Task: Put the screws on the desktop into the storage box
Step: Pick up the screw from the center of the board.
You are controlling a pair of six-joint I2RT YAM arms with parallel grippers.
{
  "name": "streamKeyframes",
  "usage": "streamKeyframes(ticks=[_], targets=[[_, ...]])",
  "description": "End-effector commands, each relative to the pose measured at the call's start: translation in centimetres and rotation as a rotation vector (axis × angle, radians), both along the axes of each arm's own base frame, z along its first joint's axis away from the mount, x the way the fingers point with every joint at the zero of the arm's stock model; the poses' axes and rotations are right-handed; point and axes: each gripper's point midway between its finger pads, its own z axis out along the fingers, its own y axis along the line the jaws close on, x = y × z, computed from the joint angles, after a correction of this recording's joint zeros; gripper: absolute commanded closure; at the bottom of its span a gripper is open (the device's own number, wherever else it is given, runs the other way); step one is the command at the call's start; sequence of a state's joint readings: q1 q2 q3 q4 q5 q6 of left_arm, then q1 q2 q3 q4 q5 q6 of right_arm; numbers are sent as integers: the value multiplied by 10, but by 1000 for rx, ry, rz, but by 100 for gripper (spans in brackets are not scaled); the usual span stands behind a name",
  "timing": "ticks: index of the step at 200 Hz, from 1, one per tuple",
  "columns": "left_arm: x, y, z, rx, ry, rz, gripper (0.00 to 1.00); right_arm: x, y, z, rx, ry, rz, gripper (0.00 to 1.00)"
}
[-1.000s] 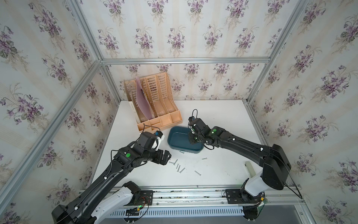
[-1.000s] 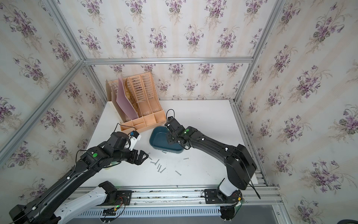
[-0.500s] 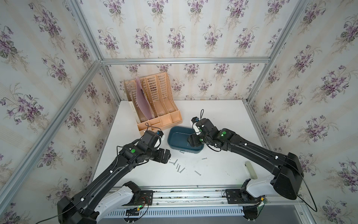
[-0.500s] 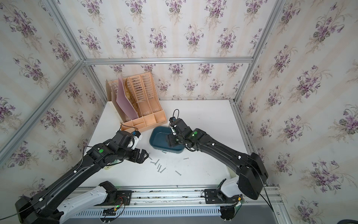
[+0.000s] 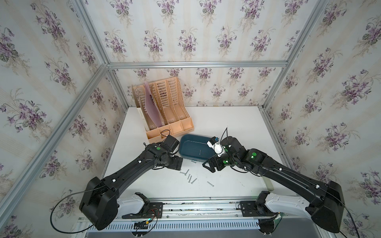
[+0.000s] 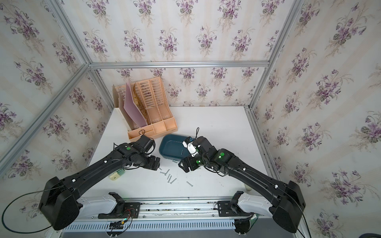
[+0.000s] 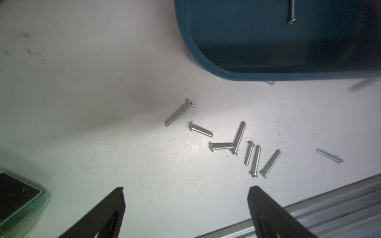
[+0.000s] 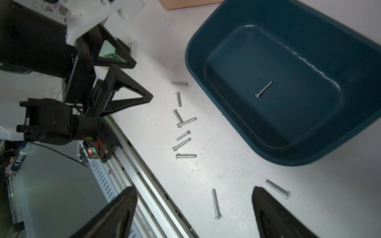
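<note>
On the desktop (image 5: pixel 226 123), just in front of the storage box (image 8: pixel 299 123) and between my two claws, the screws (image 7: pixel 239 138) lie loose. There's a cluster of seven, two of them touching in a T, plus a couple of strays off to one side. One screw (image 8: pixel 264 89) is already flat on the box floor.

Claw state: left gripper (image 7: pixel 185 188) has its jaws wide apart with nothing between them, hovering beside the cluster. The right gripper (image 8: pixel 193 188) is also spread wide and empty, over the table by the box's near wall, strays close by.

Handling, my guess: light, rigid steel, thin and round, so they'll roll and skid on the smooth top. They lie flat, so fingertips have to come right down to the surface. Pinch across the shank at mid-length, jaws square to it. Go for a lone one, not the touching pair.

Versus a second ago: the right claw was over the box with its jaws only part open. Now it's out on the near side, jaws spread. The left claw has come down lower and points more steeply down, still open.
</note>
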State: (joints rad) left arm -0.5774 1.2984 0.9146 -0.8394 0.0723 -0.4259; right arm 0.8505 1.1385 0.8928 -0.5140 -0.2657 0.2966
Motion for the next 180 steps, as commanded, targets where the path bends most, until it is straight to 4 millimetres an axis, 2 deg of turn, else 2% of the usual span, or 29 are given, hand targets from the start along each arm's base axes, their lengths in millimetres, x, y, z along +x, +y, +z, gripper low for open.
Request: streamKeyframes(ticks=[1,28,31,63,103,180], targets=[[9,4,-6,51,-7,20,7,-4,2,2,38,9,5,7],[16,2,-16,75,9,20,11,-7,0,0,46,7,7,7],[16,2,-23,91,32,17,11,-7,0,-1,46,9,7,7],[25,-2,-36,124,53,-4,22,-7,0,-3,51,4,7,6],[33,-6,-53,153,84,-22,28,-11,2,-5,73,14,24,0],[41,-9,-71,159,103,-40,39,-14,0,-7,72,16,22,0]])
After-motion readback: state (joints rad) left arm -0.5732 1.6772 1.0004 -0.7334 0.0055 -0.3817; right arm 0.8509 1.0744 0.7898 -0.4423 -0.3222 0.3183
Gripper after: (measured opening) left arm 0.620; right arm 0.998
